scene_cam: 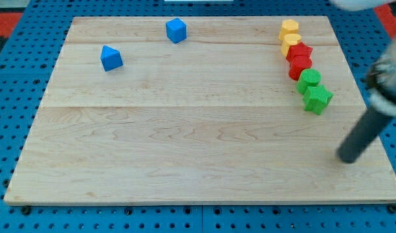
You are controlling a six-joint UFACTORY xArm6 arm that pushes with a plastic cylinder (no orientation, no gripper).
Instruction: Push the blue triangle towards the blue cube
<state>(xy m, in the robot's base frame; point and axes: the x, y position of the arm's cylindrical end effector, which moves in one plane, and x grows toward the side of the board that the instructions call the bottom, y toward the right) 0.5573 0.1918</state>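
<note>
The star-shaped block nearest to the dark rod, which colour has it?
Green. The green star block shows clearly in the camera view, the only view.

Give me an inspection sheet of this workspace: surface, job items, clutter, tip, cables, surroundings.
Surface: pale wooden board, lying flat.
Job's things: blue triangle near the view's top left; blue cube up and to its right, apart from it.
Clutter: a touching chain at the view's right: two yellow blocks, two red blocks, two green blocks.
Hand: none fitted; my tip is moving near the board's right edge, below the green blocks, far from both blue blocks.
Cables: nothing seen.
Surroundings: blue perforated base around the board.
</note>
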